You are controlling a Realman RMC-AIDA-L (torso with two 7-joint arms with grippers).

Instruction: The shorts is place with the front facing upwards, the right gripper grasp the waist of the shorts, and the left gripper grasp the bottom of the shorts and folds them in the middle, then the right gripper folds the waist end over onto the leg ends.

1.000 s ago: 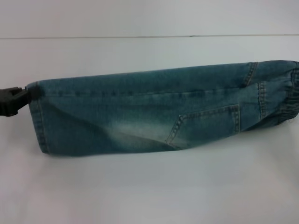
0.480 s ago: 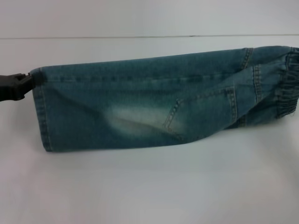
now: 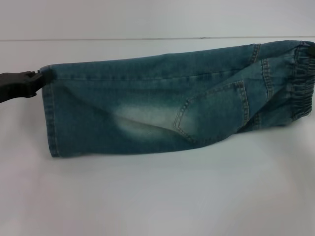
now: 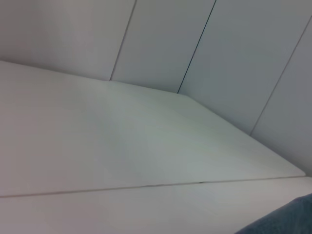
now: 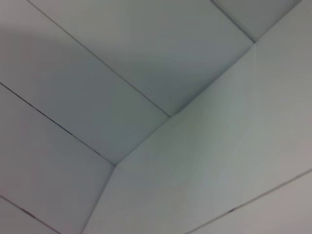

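Observation:
The shorts (image 3: pixel 147 110) are blue washed denim, folded lengthwise and stretched across the head view. Their leg ends (image 3: pixel 49 118) hang at the left with a straight stitched hem. My left gripper (image 3: pixel 35 78) is shut on the top corner of that hem. The gathered waist (image 3: pixel 301 83) is at the far right, higher in the view than the leg end. Only a dark sliver of my right gripper (image 3: pixel 309 45) shows at the waist's top corner, shut on it at the frame's edge. A corner of the denim (image 4: pixel 287 222) shows in the left wrist view.
A white table (image 3: pixel 157 196) lies under and in front of the shorts, with a thin seam (image 4: pixel 146 186) running across it. A white panelled wall (image 3: pixel 157 17) stands behind the table. The right wrist view shows only white panels (image 5: pixel 146 73).
The waist end has moved back and the whole garment has shifted a little up and to the right in the view. My left gripper has moved with the hem corner in the same direction.

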